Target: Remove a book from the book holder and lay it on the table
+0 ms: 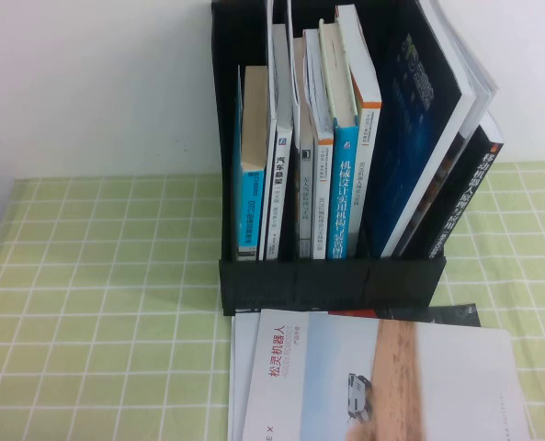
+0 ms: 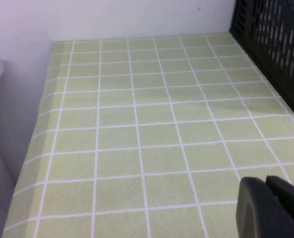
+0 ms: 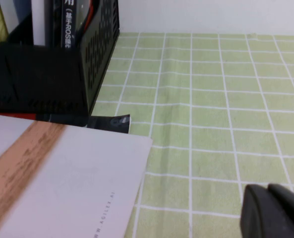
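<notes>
The black book holder (image 1: 332,280) stands upright at the back middle of the green checked table (image 1: 97,303). The black book (image 1: 470,197) with its white Chinese title leans in the rightmost slot; its spine also shows in the right wrist view (image 3: 67,20). Neither gripper shows in the high view. My left gripper (image 2: 265,184) is shut and empty, low over the cloth to the left of the holder (image 2: 275,44). My right gripper (image 3: 268,192) is shut and empty, low over the cloth to the right of the holder (image 3: 94,59).
A white book with a red Chinese title (image 1: 382,386) lies flat in front of the holder, with a dark flat corner (image 3: 109,122) sticking out beneath it. A large dark-blue book (image 1: 419,119) and several others stand in the slots. A white wall lies behind.
</notes>
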